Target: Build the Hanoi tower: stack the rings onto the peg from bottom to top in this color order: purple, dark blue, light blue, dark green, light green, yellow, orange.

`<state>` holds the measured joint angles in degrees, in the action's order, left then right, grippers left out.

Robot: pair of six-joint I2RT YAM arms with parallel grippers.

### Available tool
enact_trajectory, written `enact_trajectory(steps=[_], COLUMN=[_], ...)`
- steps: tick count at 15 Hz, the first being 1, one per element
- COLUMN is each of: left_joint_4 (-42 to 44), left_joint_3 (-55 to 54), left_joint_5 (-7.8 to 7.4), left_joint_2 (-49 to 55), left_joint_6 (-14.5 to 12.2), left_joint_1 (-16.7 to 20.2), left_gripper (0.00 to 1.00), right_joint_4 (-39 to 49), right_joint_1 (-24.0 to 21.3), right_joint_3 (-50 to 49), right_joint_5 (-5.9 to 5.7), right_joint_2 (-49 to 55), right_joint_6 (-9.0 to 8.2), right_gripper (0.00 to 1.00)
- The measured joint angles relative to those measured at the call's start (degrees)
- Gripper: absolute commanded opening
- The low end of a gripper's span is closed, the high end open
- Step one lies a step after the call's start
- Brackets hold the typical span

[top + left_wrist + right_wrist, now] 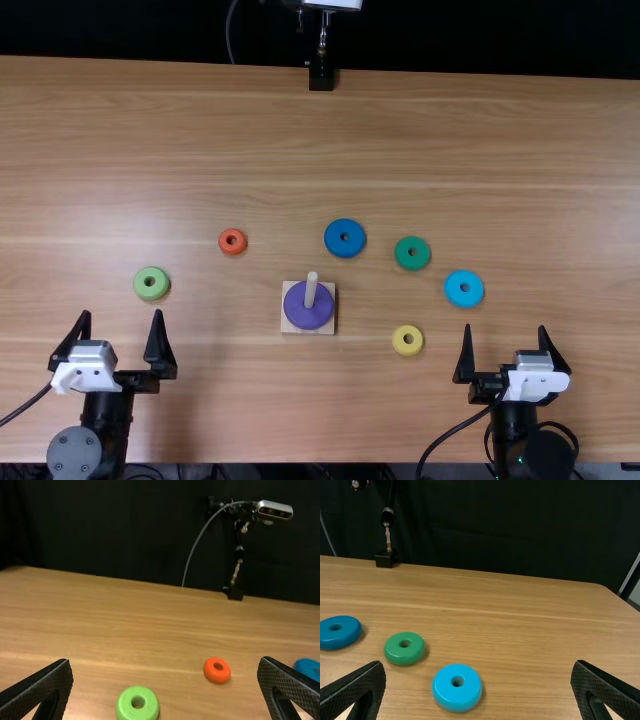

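The purple ring (308, 306) lies around the wooden peg (311, 290) on its square base. Loose on the table are the dark blue ring (345, 238), dark green ring (412, 253), light blue ring (464, 288), yellow ring (407, 340), orange ring (232, 241) and light green ring (151, 283). My left gripper (122, 330) stands open below the light green ring, as does the left gripper (165, 680) in its wrist view. My right gripper (505, 345), open and holding nothing, is nearer the table's front edge than the light blue ring; its wrist view shows the right gripper (478, 682) spread wide.
A camera stand (321, 75) stands at the table's far edge, with a cable beside it. Bare wood (330, 140) stretches between the stand and the rings. Dark cables run beside both arms at the near edge.
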<state>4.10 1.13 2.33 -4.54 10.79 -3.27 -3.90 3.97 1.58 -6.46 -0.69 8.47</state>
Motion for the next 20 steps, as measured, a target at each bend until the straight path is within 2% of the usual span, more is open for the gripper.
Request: enact_trajectory(steps=[2, 4, 7, 11, 20], left_joint_4=[-2.64, -7.76, -7.91, -7.89, -7.89], left_joint_3=[-0.15, -0.13, -0.13, -0.13, -0.13], left_joint_5=[0.0, -0.09, -0.17, -0.15, -0.17], left_joint_2=[1.05, 3.13, 3.82, 3.82, 3.82], left_joint_6=[-0.2, -2.56, -6.27, -7.52, -7.65], left_joint_1=[0.0, 0.0, 0.0, 0.0, 0.0], left_gripper=[1.0, 1.0, 1.0, 1.0, 1.0], right_joint_4=[-0.02, 0.02, 0.0, 0.0, 0.0], right_joint_1=[0.0, 0.0, 0.0, 0.0, 0.0], right_joint_3=[0.0, 0.0, 0.0, 0.0, 0.0], right_joint_5=[0.04, 0.02, 0.04, 0.02, 0.02], right_joint_2=[0.0, 0.0, 0.0, 0.0, 0.0], right_joint_6=[-0.02, 0.0, -0.02, -0.02, 0.02], right_gripper=[1.0, 1.0, 1.0, 1.0, 1.0])
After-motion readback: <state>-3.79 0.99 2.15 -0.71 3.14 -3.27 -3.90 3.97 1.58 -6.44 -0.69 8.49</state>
